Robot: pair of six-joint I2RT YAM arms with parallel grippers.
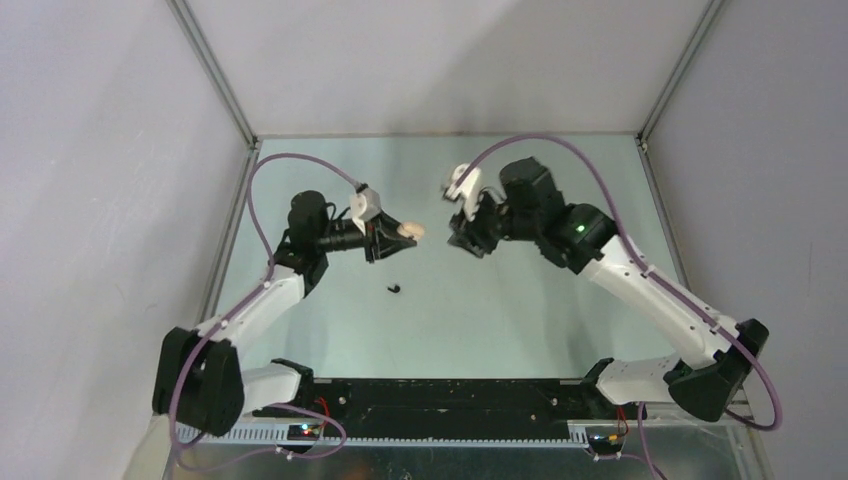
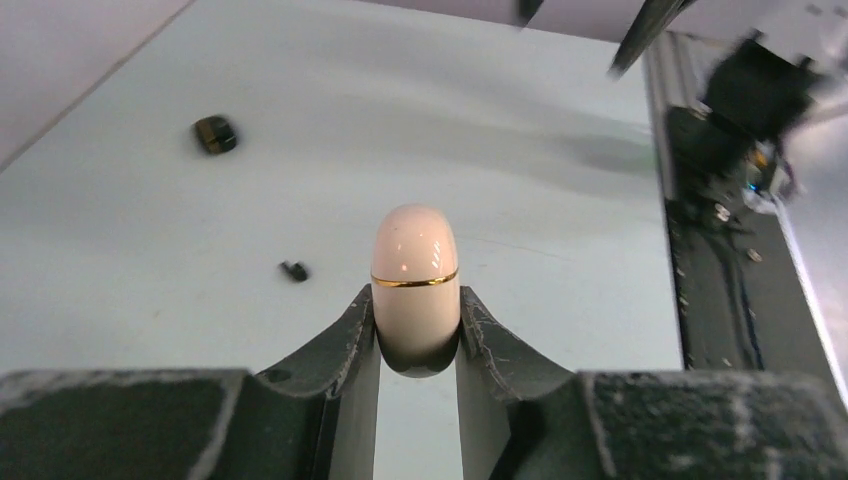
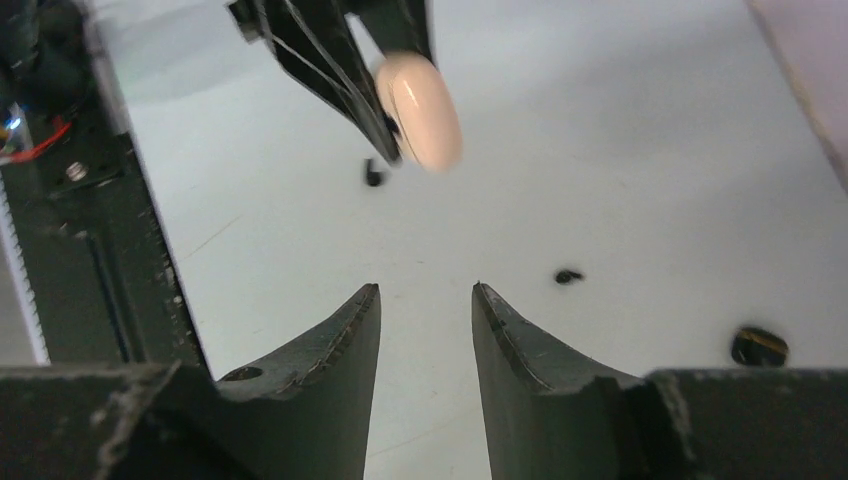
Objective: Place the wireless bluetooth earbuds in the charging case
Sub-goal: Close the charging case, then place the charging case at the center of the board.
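My left gripper (image 1: 396, 233) is shut on a cream-pink charging case (image 1: 411, 231) with a gold band, holding it above the table; in the left wrist view the case (image 2: 415, 280) stands closed between the fingers (image 2: 345, 335). My right gripper (image 1: 462, 240) is open and empty, facing the case from a short way to its right (image 3: 425, 290); the case (image 3: 420, 108) hangs ahead of it. One black earbud (image 1: 394, 289) lies on the table below the left gripper (image 3: 373, 175). Another black bud (image 3: 568, 276) (image 2: 294, 270) lies nearer the right gripper. No cream-white buds show.
A small dark rounded object with a gold glint (image 3: 759, 346) (image 2: 215, 134) lies on the table beyond the second bud. The grey table (image 1: 520, 320) is walled at the back and both sides. The arms' black base rail (image 1: 450, 395) runs along the near edge.
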